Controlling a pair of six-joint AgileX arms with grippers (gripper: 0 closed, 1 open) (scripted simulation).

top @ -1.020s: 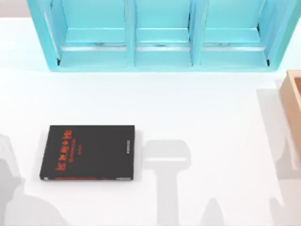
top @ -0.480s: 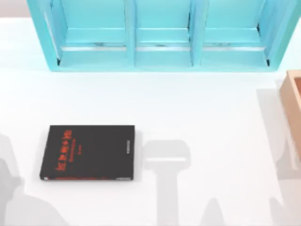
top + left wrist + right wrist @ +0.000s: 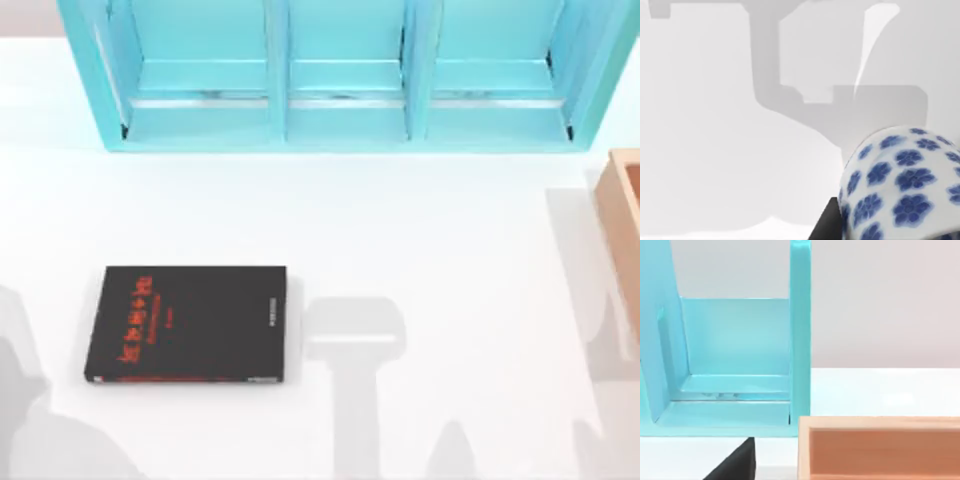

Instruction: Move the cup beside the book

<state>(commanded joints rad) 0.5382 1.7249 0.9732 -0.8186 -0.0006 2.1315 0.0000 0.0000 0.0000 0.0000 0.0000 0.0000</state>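
Note:
The black book [image 3: 190, 322] with red lettering lies flat on the white table's left half in the top view. The white cup [image 3: 900, 185] with blue flowers looms close in the left wrist view, raised over the bare table. One dark finger [image 3: 826, 226] of my left gripper presses against its side, so the gripper is shut on the cup. A grey shadow [image 3: 355, 330] falls on the table just right of the book. A dark part [image 3: 735, 462] of my right gripper pokes into the right wrist view.
A turquoise shelf unit [image 3: 340, 110] with three compartments spans the table's far side and stands close in the right wrist view [image 3: 735, 365]. A wooden box [image 3: 622, 220] sits at the right edge, its wall [image 3: 880, 445] near the right gripper.
The book and the shadow beside it stay put. Only the grey shadows near the table's left and right edges shift slightly.

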